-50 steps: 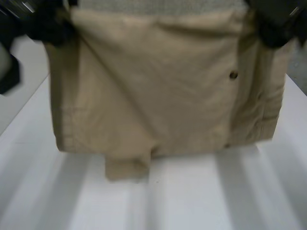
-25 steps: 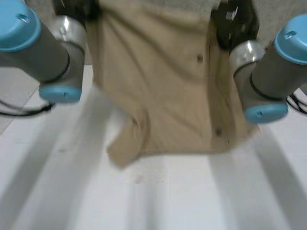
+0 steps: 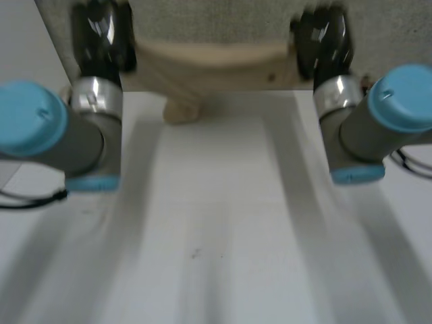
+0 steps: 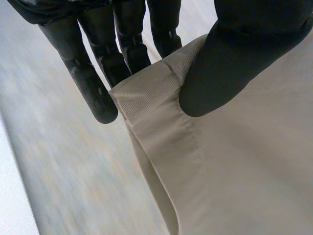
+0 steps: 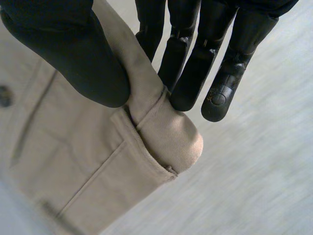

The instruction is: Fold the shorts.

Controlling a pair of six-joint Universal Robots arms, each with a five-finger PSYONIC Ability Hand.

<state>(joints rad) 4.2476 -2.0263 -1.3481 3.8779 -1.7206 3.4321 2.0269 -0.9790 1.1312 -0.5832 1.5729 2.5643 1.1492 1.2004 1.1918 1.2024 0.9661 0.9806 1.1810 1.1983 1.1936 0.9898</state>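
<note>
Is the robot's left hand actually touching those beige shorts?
Touching. In the left wrist view the left hand pinches a corner of the shorts, with its thumb pressed on the cloth and its fingers behind it.

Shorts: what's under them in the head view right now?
The shorts hang between the left hand and right hand, each pinching a corner. Below them shows the white table top. Whatever lies directly beneath the cloth is covered.

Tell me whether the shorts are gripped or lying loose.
Gripped: the left hand and right hand each pinch a corner of the shorts between thumb and fingers.
</note>
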